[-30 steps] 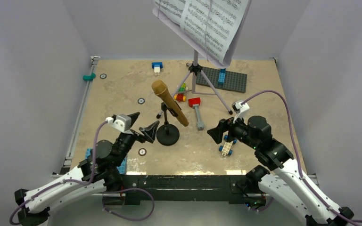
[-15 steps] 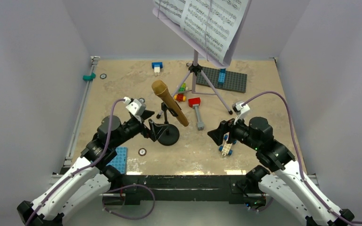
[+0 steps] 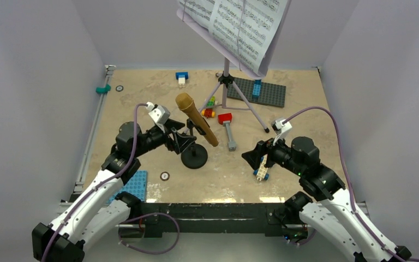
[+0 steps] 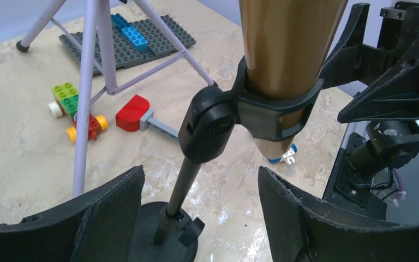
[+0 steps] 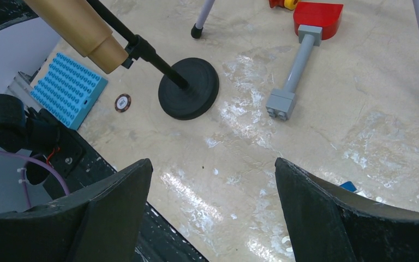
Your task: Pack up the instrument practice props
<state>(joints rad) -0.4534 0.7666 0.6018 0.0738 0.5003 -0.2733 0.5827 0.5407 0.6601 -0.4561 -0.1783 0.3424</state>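
Left claw (image 4: 198,183) sits spread around the mic stand (image 4: 206,124), not touching; we'd pinch its stiff pole low, since the gold microphone (image 4: 286,43) probably makes it top-heavy.

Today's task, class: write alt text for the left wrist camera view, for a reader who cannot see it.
The left tool, open, frames the pole of the black mic stand, whose clip holds the gold microphone above. Behind it rise the legs of the lavender music stand, beside toy bricks and a red-headed hammer.
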